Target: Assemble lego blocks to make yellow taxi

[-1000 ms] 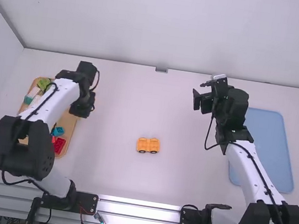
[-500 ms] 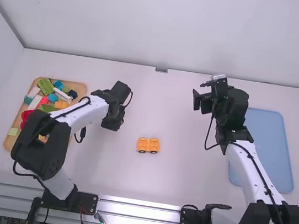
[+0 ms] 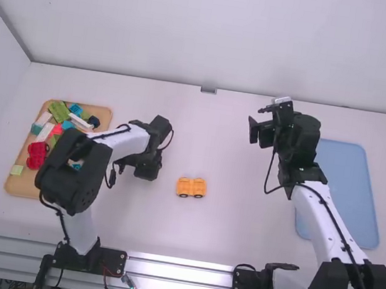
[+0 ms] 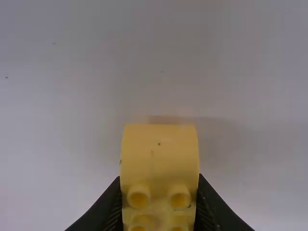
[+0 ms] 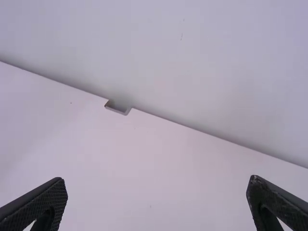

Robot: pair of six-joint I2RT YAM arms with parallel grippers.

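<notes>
At nine o'clock of the orange wheeled base [image 3: 191, 187], left gripper [image 3: 148, 168] clasping yellow block [image 4: 159, 154], arm [image 3: 72, 174] partly hiding block tray [image 3: 22, 189], right gripper [image 3: 258, 119] spread wide, blue tray [image 3: 349, 188] at three o'clock.

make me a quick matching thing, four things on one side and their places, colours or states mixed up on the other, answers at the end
Things
1. yellow block
2. car base
3. tray on the right
4. right gripper

Places, colours, states
A. fingers apart, holding nothing
B. near the middle of the table, on its wheels
C. held in the left gripper
D. pale blue

Pairs: 1-C, 2-B, 3-D, 4-A
</notes>
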